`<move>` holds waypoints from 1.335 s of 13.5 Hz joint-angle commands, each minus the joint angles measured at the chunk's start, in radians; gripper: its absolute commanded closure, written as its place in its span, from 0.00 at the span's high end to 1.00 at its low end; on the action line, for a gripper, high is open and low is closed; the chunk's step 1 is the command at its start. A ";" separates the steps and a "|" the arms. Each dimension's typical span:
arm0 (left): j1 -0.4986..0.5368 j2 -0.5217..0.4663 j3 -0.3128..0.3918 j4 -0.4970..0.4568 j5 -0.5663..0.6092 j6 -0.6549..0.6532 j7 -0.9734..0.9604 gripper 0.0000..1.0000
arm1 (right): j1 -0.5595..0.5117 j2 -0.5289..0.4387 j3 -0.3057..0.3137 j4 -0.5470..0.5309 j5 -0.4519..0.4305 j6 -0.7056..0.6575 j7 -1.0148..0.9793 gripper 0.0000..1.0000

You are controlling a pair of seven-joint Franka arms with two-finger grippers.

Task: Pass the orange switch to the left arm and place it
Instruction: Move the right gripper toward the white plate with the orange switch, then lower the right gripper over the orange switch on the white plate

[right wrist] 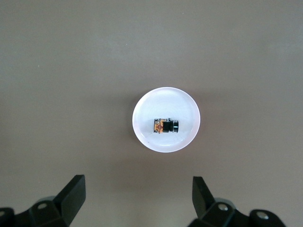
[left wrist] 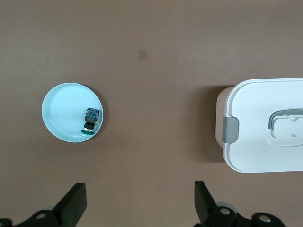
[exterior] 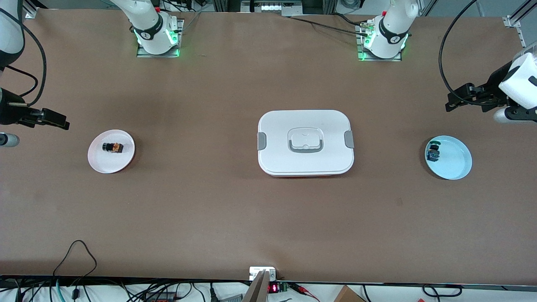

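Observation:
The orange switch [exterior: 112,147] lies on a small pale pink plate [exterior: 105,164] toward the right arm's end of the table. It also shows in the right wrist view [right wrist: 165,126], on that plate [right wrist: 165,100]. My right gripper [exterior: 63,121] is open and empty, up over bare table beside the plate; its own view shows it open [right wrist: 139,201]. The white lidded box [exterior: 305,142] stands at the table's middle and shows in the left wrist view [left wrist: 265,127]. My left gripper [exterior: 451,102] is open and empty, up over the left arm's end of the table [left wrist: 140,203].
A light blue plate [exterior: 455,161] with a small blue-and-green component [exterior: 433,153] sits toward the left arm's end; both show in the left wrist view, plate [left wrist: 61,111] and component [left wrist: 90,120]. Cables run along the table's edge nearest the front camera.

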 commanded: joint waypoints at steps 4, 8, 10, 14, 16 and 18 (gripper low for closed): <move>-0.001 0.011 -0.006 0.032 0.028 -0.025 -0.004 1.00 | 0.002 0.022 0.004 0.013 0.005 -0.026 0.001 1.00; -0.001 0.011 -0.006 0.032 0.028 -0.025 -0.004 1.00 | -0.006 0.059 0.004 0.011 0.004 -0.020 -0.008 1.00; -0.001 0.011 -0.006 0.032 0.028 -0.025 -0.004 1.00 | -0.002 0.084 0.004 0.013 0.004 -0.008 -0.005 1.00; 0.000 0.011 -0.002 0.032 0.028 -0.025 -0.003 1.00 | -0.004 0.125 0.004 -0.041 -0.005 0.087 -0.004 1.00; 0.002 0.011 -0.002 0.032 0.028 -0.025 -0.003 1.00 | -0.042 0.136 0.006 -0.101 -0.004 0.192 -0.008 1.00; 0.009 0.014 0.003 0.030 0.031 -0.024 0.001 1.00 | -0.050 0.137 0.006 -0.170 -0.004 0.278 -0.007 1.00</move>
